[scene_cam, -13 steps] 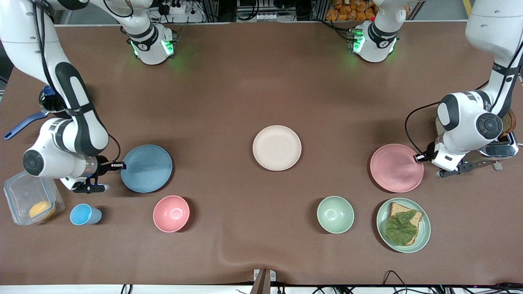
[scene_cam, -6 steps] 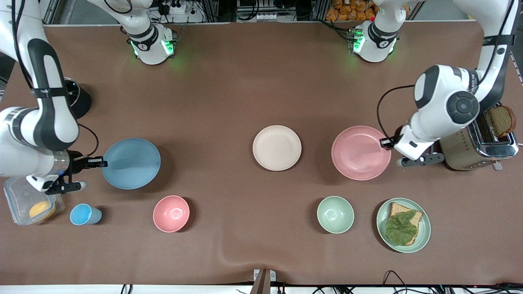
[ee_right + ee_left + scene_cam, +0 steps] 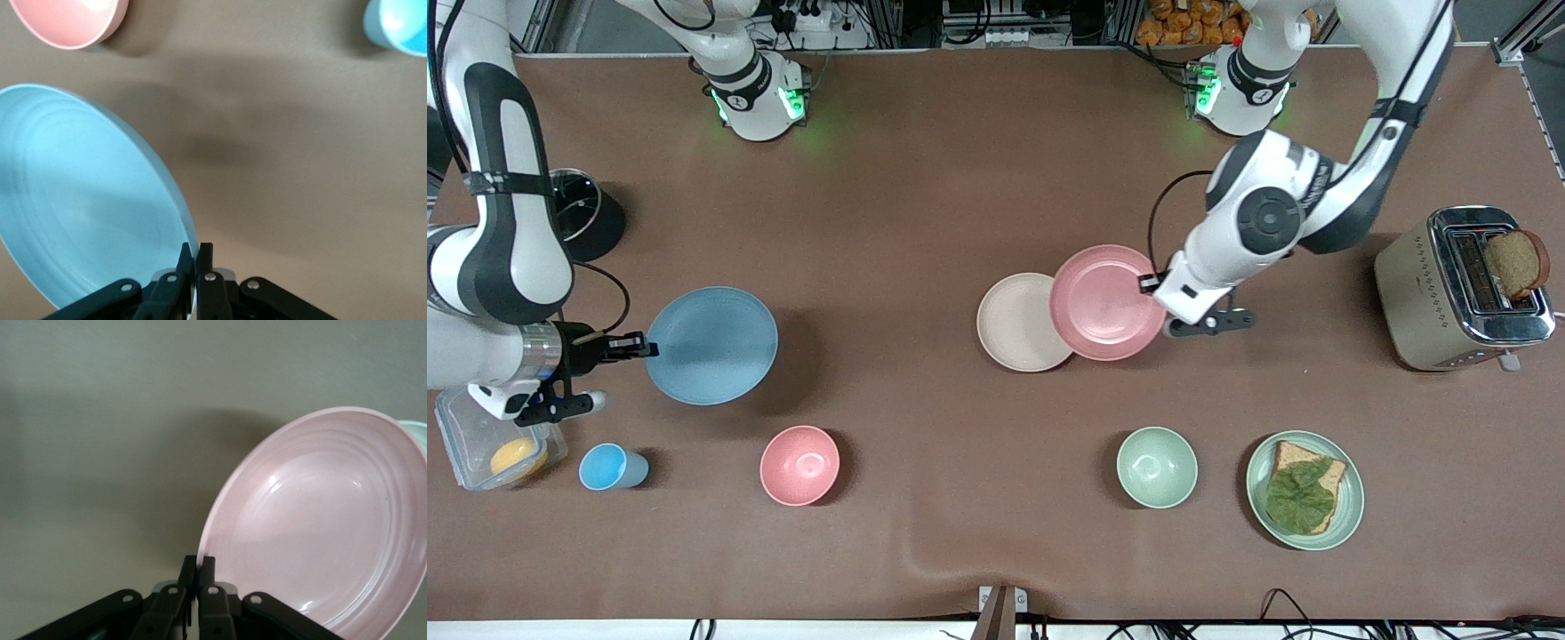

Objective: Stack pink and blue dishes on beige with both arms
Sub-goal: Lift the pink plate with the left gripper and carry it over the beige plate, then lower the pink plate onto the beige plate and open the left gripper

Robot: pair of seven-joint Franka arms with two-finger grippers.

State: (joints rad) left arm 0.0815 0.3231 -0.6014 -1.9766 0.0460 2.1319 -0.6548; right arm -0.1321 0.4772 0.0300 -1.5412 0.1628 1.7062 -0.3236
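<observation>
Toward the right arm's end, the blue plate (image 3: 711, 345) is pinched by its rim in the right gripper (image 3: 638, 345), raised off the table, seemingly awaiting its turn. Over the beige plate (image 3: 1016, 327), the pink plate (image 3: 1107, 302) is rim-clamped by the left gripper (image 3: 1149, 284), partly overlapping it, for stacking first.

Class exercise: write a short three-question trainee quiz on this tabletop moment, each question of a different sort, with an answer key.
1. True or false: the flat round pale pink plastic plate lies flat on the table.
2. Which end effector grips the flat round light blue plastic plate by its rim? A) left end effector B) right end effector
3. Fill in: the pink plate partly overlaps the flat round cream-beige plate, which rests on the ____.

Key: 1 false, it is held up over the beige plate's edge; 2 B; 3 table.
</observation>
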